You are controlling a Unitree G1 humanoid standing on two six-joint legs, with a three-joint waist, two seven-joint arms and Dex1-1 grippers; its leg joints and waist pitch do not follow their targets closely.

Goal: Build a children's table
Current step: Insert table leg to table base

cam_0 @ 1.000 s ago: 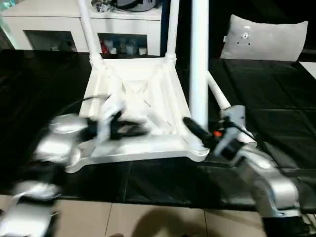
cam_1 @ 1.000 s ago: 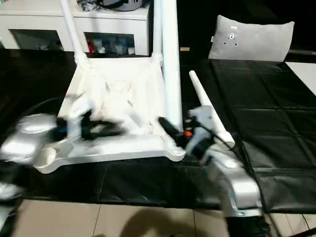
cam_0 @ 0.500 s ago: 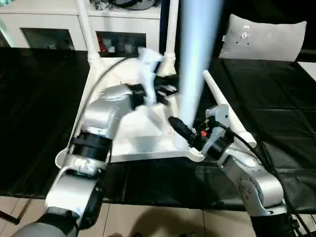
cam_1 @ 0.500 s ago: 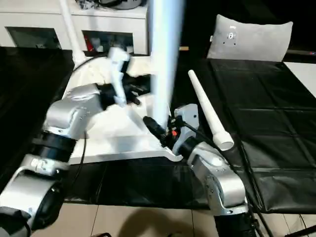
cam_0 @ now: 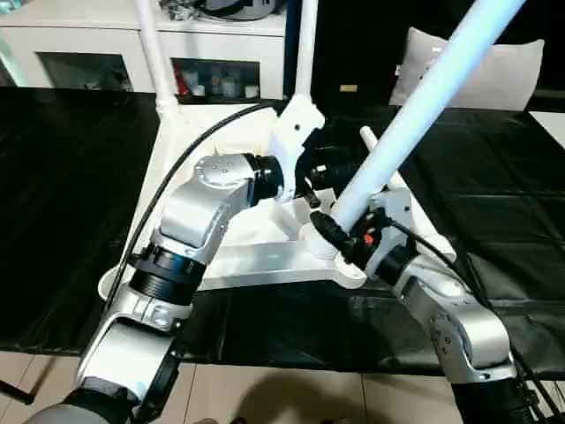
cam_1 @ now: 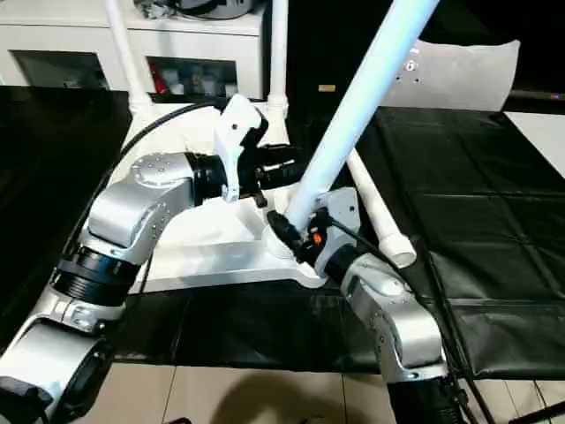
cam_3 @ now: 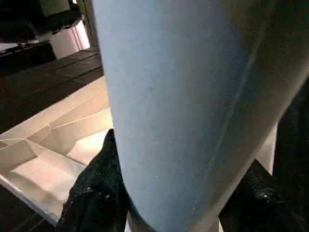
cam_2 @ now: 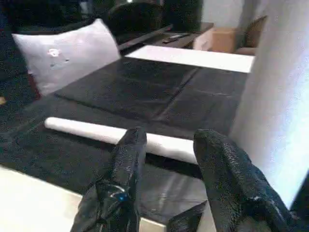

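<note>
The white table top (cam_0: 256, 265) lies upside down on the black mat, ribs up. Two legs (cam_0: 152, 53) (cam_0: 305, 44) stand upright in its far corner sockets. My right gripper (cam_0: 340, 238) is shut on the thick end of a third leg (cam_0: 415, 97) at the near right corner socket. That leg leans up and to the right, and it sits between the black fingers (cam_3: 96, 193) in the right wrist view. My left gripper (cam_0: 331, 172) reaches across the top and stands open just beside this leg (cam_2: 280, 96). A loose leg (cam_1: 381, 221) lies on the mat to the right.
A grey-white cushion (cam_0: 521, 71) rests at the back right. A white cabinet (cam_0: 88, 35) stands behind the mat. The black mat (cam_0: 62, 177) spreads to both sides, and pale floor tiles (cam_0: 282, 397) run along the near edge.
My left arm has swung from the near left of the top across to the held leg. The leg in my right gripper has tipped from upright to leaning right.
</note>
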